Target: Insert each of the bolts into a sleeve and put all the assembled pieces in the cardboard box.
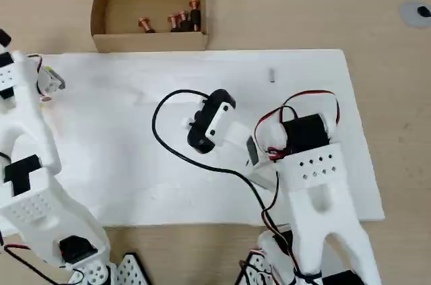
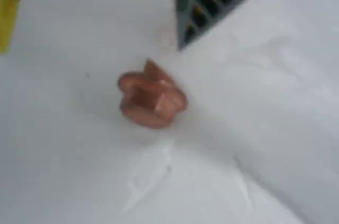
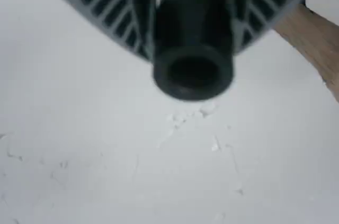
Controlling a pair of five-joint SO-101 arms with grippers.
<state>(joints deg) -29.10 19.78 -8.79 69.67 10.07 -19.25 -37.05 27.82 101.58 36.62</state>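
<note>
On the table (image 1: 390, 62), white mat (image 1: 121, 157) and cardboard box (image 1: 148, 42)

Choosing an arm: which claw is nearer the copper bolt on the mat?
Left. The left claw hovers over the bolt; the right claw, holding a sleeve, sits near the middle of the mat.

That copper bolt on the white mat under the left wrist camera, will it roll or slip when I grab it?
The bolt looks small, so probably light and easily nudged. Its lobed head should resist rolling, though it may pivot. It seems rigid metal, so perhaps slippery.
</note>
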